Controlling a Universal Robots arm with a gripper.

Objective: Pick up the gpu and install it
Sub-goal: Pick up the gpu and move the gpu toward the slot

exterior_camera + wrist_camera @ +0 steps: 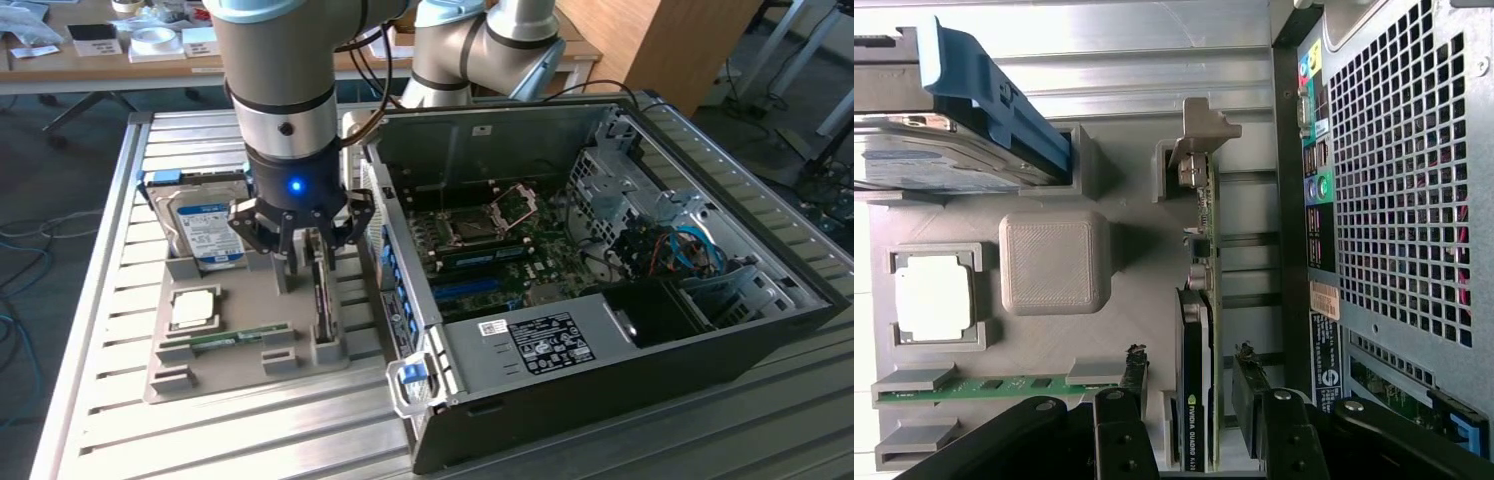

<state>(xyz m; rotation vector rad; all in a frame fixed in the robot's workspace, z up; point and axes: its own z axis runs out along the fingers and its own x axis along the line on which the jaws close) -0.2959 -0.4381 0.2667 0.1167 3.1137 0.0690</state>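
Observation:
The gpu (pixel 322 300) (pixel 1199 330) stands on its long edge in a slot of the grey holder tray (pixel 227 375). It has a green board with a black cooler, and its silvery bracket (pixel 1199 130) is at the end away from me. My gripper (pixel 314 250) (pixel 1194 372) hangs right over the card and is open. Its black fingers (pixel 1254 395) straddle the card's near end, one on each side, with small gaps showing between fingers and card. Nothing is held.
The tray also carries a blue-labelled hard drive (pixel 207 225) (pixel 944 160), a processor (pixel 194 308) (pixel 934 297) and a green memory stick (pixel 240 335) (pixel 1004 383). The open computer case (pixel 747 300) (pixel 1394 200) lies close beside the tray at the exterior view's right, its motherboard (pixel 494 250) exposed.

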